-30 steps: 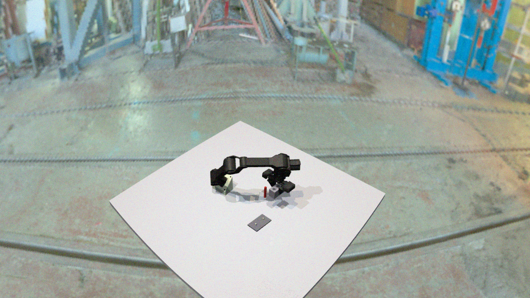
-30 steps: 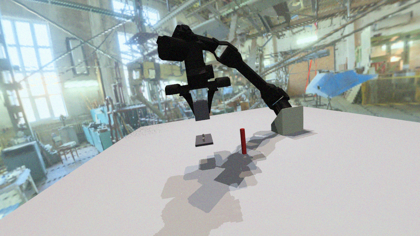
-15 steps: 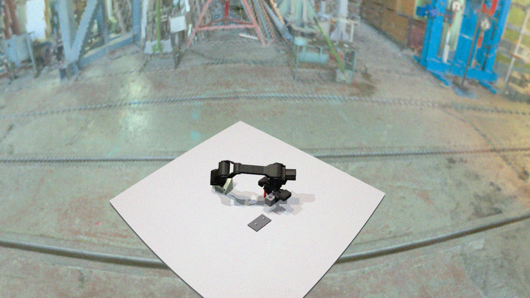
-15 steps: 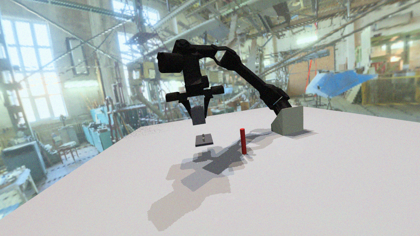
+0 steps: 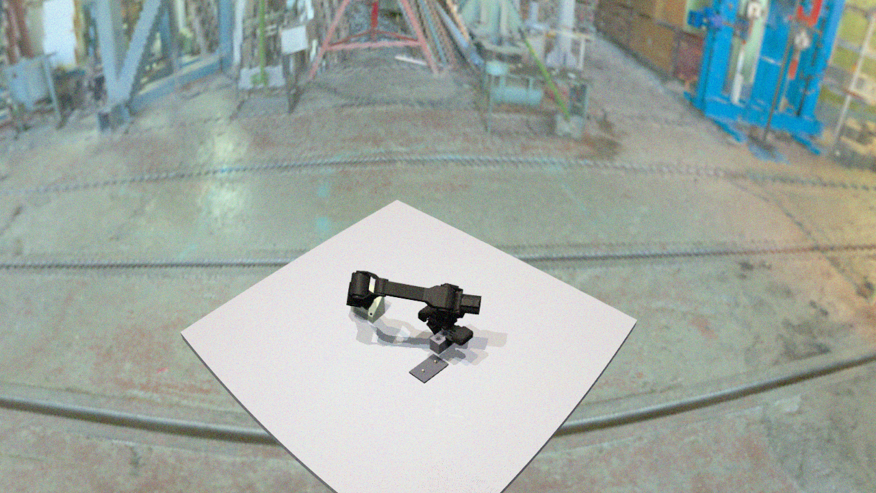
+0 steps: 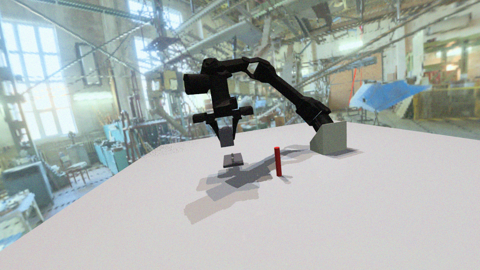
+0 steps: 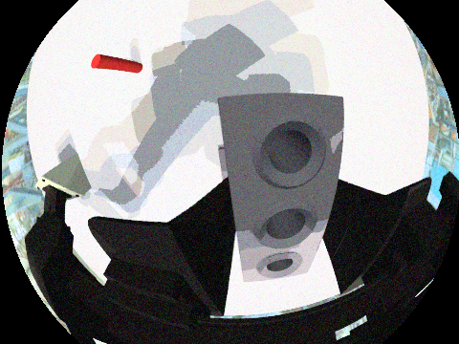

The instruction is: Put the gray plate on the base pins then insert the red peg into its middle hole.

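Note:
My gripper (image 5: 442,335) (image 6: 227,134) (image 7: 270,179) is shut on the gray plate (image 5: 438,344) (image 6: 227,140) (image 7: 273,198) and holds it raised above the table. The plate's three holes show in the wrist view. The dark gray base (image 5: 431,370) (image 6: 238,161) lies flat on the table with its two pins up. In the top view the plate is just above and behind the base in the picture; in the exterior view a gap shows between them. The red peg (image 6: 278,161) (image 7: 118,64) stands upright and apart from the gripper. It is hidden in the top view.
The white table (image 5: 343,380) (image 6: 335,208) carries the arm's greenish-gray mount (image 5: 371,310) (image 6: 330,138) (image 7: 69,177). The black arm reaches out from it over the table, and shadows of the arm and plate fall near the peg.

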Tool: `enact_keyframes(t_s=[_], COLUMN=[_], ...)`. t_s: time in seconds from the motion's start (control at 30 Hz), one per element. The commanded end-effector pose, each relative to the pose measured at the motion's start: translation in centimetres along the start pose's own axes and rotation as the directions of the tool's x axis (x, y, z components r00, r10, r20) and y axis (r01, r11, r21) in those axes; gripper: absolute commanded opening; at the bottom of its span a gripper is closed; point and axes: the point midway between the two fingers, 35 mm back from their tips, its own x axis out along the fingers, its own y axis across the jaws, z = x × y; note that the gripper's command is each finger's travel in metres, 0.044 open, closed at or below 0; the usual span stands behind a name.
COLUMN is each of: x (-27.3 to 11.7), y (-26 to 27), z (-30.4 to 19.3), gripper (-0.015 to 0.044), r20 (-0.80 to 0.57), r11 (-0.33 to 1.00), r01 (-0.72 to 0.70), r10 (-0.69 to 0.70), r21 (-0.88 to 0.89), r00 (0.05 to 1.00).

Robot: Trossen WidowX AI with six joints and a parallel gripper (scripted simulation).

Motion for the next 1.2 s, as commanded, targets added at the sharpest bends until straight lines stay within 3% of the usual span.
enact_keyframes(t_s=[0.0,0.6,1.17], x=[0.4,2.9,3.0], y=[0.0,0.6,0.6], z=[-1.1,-6.1,-6.2], gripper=[0.0000,0.0000,0.0000], r20=[-0.005,-0.025,-0.026], r11=[1.000,1.000,1.000], r01=[0.005,0.004,0.004], r10=[-0.005,-0.004,-0.004], r21=[-0.005,-0.010,-0.010], r00=[1.000,1.000,1.000])
